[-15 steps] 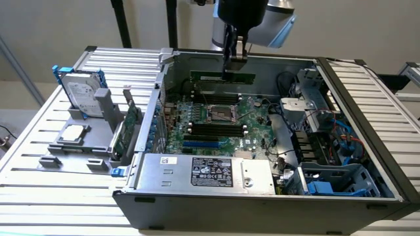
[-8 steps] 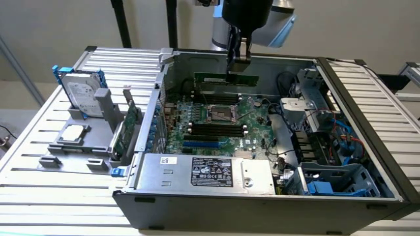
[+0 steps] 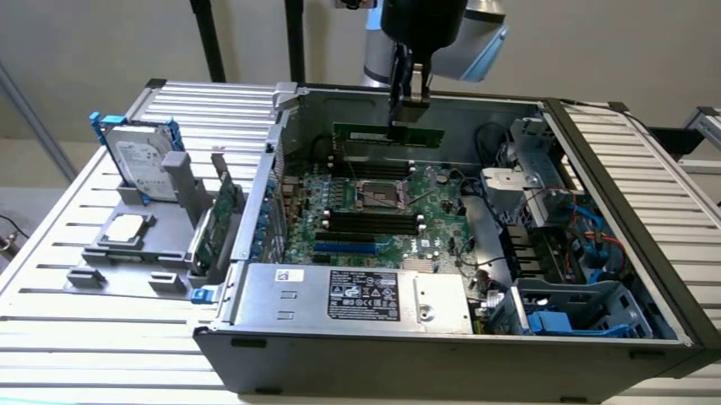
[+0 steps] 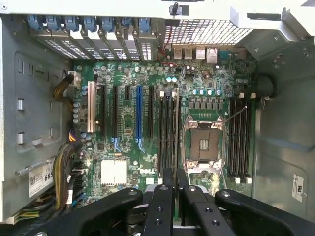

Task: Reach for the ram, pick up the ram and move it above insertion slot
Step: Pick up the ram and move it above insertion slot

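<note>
The gripper [image 3: 408, 99] is seen closed down narrow on the ram [image 3: 389, 135], which is held edge-on and level above the motherboard [image 3: 372, 211] of the open computer case [image 3: 451, 337]. In the wrist view the ram [image 4: 176, 132] appears as a thin dark line running out from between the fingers [image 4: 162, 206], lying roughly along the bank of memory slots [image 4: 167, 132] beside the CPU socket [image 4: 203, 145].

The grip is taken on a thin board by its upper edge only — a slight twist in the fingers could be enough to leave the stick skewed against the slot, and a skewed stick could catch on the slot latches or bear on the neighbouring slots. It cannot be told whether the board's notch is matched to the slot key.

Room is not judged tight along the far wall, where the case wall stands well away from the ram. Cables [image 3: 541, 211] and the drive bay are crowded at the exterior view's right edge of the case. Open room is left mainly straight above the board.
</note>
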Tool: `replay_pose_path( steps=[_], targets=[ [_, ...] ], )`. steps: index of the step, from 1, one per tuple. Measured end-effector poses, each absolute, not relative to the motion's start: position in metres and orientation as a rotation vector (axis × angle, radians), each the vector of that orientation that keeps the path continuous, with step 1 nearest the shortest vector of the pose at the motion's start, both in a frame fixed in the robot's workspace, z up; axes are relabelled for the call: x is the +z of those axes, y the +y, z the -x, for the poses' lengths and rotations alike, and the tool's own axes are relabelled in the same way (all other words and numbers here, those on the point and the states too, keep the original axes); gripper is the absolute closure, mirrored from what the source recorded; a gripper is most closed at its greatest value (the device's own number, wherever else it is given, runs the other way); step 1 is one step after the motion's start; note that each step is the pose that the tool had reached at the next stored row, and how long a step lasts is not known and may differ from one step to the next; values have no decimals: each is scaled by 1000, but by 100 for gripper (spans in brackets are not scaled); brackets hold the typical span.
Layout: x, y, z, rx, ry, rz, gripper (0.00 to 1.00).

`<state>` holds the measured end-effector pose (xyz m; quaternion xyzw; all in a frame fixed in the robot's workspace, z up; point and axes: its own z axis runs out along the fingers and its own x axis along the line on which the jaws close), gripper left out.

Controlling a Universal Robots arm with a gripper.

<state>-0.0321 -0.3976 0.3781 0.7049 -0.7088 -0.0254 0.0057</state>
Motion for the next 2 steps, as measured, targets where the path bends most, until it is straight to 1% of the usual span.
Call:
replay_pose_path(
  steps=[2],
  targets=[
    [378, -398, 32, -80, -2219, -2207, 86]
  ],
)
